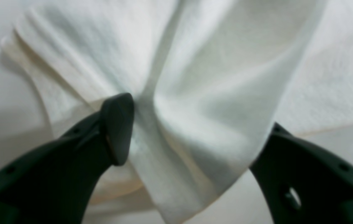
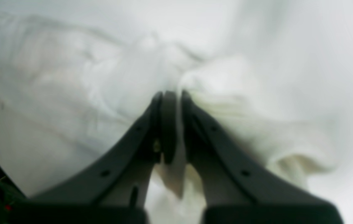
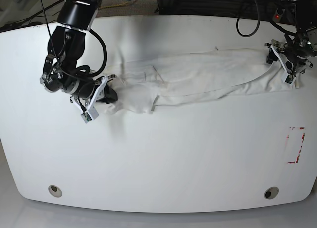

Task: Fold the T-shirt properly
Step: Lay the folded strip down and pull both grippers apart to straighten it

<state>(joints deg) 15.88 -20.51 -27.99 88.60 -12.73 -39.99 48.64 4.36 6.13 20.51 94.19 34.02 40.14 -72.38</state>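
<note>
Two arms on the T-shirt [image 3: 198, 74], one at each end. The shirt is stretched into a long, bunched band across the far half of the white tabletop [image 3: 158, 158], running from the base view's left-centre to its right edge, creased along its length.

Right gripper [image 3: 106, 95] (base view's left): fingers [image 2: 192, 124] pinched nearly together with a gather of white cloth [image 2: 170, 71] clamped between them; the fabric puckers right at the tips and a fold hangs down between the finger bodies. Wrist view is blurred, so no print is visible.

Left gripper [image 3: 286, 64] (base view's right): in the wrist view its fingers [image 1: 117, 127] stand apart, with a thick fold of cloth [image 1: 195, 102] filling the gap. One pad presses the fold's side; the other finger's tip is hidden behind the fabric. Cannot tell whether it is truly clamping or just straddling the cloth.

A red-and-white rectangular marking [image 3: 295, 144] sits on the tabletop near the right edge, well apart from the shirt. Two round holes [image 3: 55, 190] sit near the near edge.
</note>
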